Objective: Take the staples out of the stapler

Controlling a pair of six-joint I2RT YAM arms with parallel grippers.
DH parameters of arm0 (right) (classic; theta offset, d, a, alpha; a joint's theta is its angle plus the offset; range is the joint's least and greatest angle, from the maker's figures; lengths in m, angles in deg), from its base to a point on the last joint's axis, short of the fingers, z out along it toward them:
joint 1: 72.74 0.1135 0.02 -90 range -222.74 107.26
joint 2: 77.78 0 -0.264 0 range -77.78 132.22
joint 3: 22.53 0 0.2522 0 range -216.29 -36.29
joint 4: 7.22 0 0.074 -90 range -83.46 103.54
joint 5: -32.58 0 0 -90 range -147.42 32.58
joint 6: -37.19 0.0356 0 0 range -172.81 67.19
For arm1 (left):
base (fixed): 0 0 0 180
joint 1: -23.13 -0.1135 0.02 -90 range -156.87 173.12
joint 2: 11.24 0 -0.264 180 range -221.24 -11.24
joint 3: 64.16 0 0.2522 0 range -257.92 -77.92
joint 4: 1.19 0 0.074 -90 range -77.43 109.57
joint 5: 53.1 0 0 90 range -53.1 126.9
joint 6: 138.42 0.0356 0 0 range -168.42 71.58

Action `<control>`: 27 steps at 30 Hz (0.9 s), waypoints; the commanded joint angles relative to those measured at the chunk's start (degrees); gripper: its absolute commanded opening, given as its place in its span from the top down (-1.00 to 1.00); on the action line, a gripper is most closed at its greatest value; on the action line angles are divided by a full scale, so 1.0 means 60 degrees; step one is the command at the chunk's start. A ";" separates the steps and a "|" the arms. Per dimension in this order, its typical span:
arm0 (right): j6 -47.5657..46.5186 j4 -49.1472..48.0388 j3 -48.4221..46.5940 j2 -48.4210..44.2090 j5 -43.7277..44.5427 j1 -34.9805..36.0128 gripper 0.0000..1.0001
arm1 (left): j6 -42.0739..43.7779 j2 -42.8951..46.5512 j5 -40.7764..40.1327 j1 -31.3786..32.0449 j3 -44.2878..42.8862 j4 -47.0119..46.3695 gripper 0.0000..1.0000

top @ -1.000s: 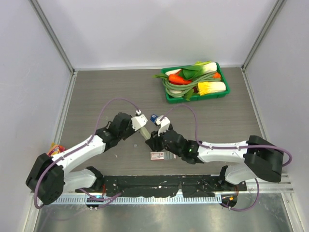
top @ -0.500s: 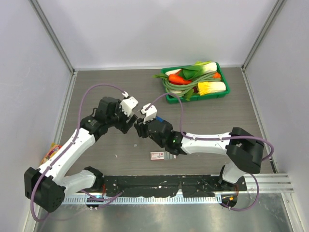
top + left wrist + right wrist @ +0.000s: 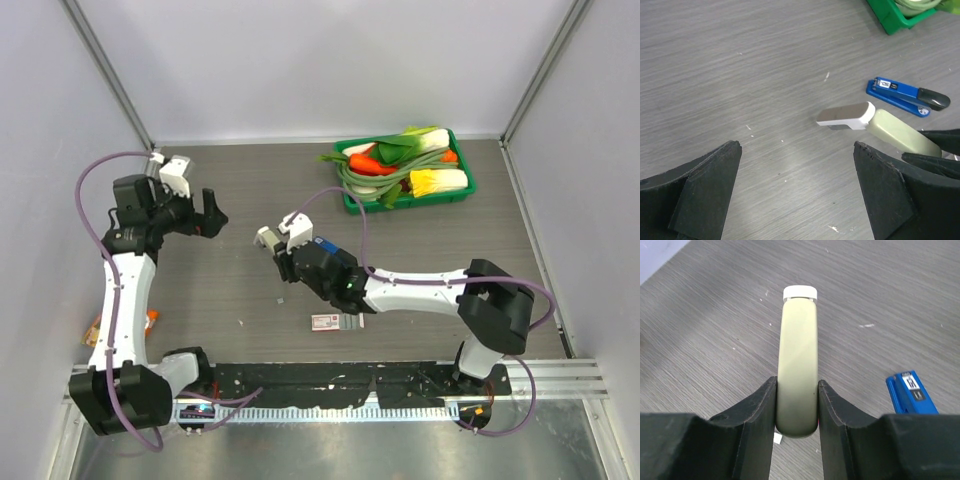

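Observation:
The dark-blue stapler (image 3: 899, 95) lies flat on the table, also seen at the right edge of the right wrist view (image 3: 910, 391) and in the top view (image 3: 327, 246) just right of my right wrist. My right gripper (image 3: 797, 407) is shut on a pale olive, rounded bar with a white tip (image 3: 798, 340), which sticks out leftward in the top view (image 3: 268, 238). My left gripper (image 3: 797, 167) stands wide open with nothing between its fingers, far off at the left (image 3: 211, 212). I cannot make out the staples for sure; only tiny pale flecks (image 3: 826, 76) dot the table.
A green tray (image 3: 352, 200) of vegetables stands at the back right. A flat red-and-white box (image 3: 325, 321) lies near the front, right of centre. Something orange-red (image 3: 105, 325) sits at the table's left edge. Walls close in left, right and behind.
My left gripper has opened, let go of the olive bar and swung far to the left. My right gripper has carried the bar leftward, leaving the stapler on the table.

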 commanded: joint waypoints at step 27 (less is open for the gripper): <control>0.1193 0.1968 -0.1635 -0.1910 -0.2359 0.0228 0.99 | 0.1081 0.0737 -0.0212 0.1213 0.3459 -0.2522 -0.91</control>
